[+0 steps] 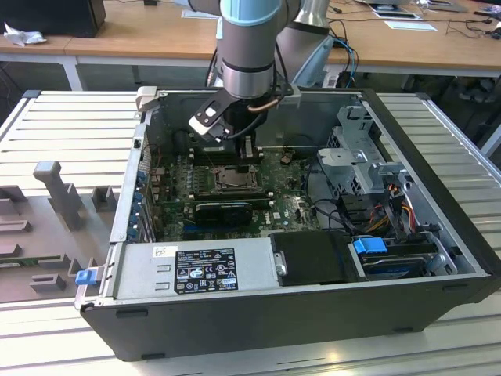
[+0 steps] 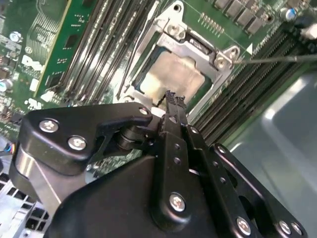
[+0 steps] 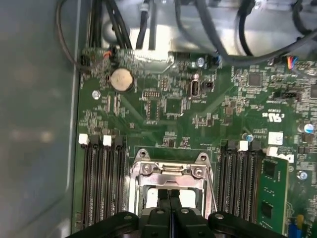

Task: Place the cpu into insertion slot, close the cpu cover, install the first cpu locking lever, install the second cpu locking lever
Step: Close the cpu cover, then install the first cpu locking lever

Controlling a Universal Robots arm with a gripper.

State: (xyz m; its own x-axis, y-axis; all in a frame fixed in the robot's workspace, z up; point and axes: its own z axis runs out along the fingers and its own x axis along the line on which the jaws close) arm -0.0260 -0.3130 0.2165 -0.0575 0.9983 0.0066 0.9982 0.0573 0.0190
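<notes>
Here the gripper [image 2: 173, 97], fingers pinched together on nothing, hangs just over the slot [image 1: 233, 178], where the cpu [image 2: 172, 74] sits with the cover [image 2: 194, 46] down around it. A skewed push could slide the tips off the cover onto the cpu, scratching it or shifting it in the slot

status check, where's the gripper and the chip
Gripper shut, tips over the chip. Chip sits in the socket, cover flat around it. Thin rod juts from the socket corner.
</notes>
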